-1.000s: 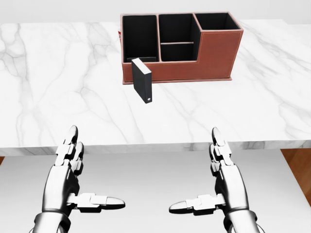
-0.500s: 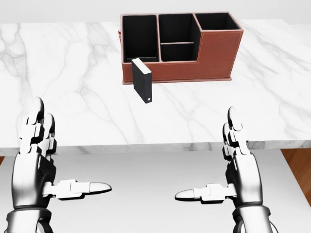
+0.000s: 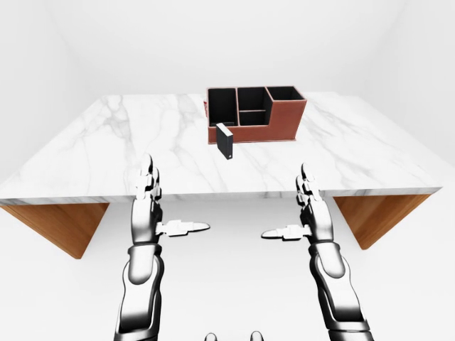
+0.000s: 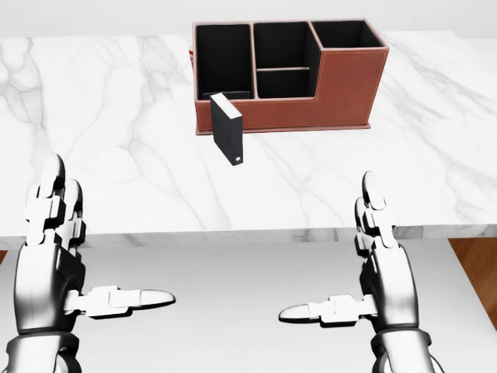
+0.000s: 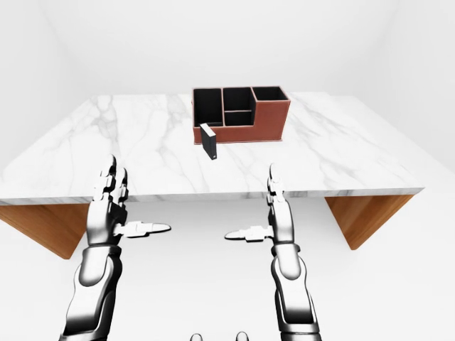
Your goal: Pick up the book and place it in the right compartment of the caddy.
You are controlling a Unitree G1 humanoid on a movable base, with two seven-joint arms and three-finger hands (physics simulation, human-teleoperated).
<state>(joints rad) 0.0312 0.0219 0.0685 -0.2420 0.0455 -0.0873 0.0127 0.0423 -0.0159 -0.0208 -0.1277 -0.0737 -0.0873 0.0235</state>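
Both hands are held low at the near edge of the worktop (image 4: 116,116), empty and spread wide: the left hand (image 4: 54,256) and the right hand (image 4: 377,264) each show their fingers pointing up and the thumb stretched inward toward the other hand, with nothing between them. Neither hand is touching anything, and both are seen well apart from the task's things. The book (image 4: 227,129), a dark, slim volume, is seen standing upright on the marble worktop, just beside the lower-left corner of the caddy (image 4: 342,85) in the head view; whether it touches the caddy's wall cannot be told. The caddy, reddish-brown outside and black inside, is divided into a tall left compartment, a middle section split in two, and the right compartment (image 4: 347,33), which appears empty. The task is therefore judged to be at its very start: no reach toward the book has been completed, no grasp made, and the lift, the carry across to the right side and the lowering into that compartment are all left to be done. As for writing, no brand, title or label can be read anywhere; only a small pale round mark (image 4: 238,161) is seen near the bottom of the book's spine, too small to make out.
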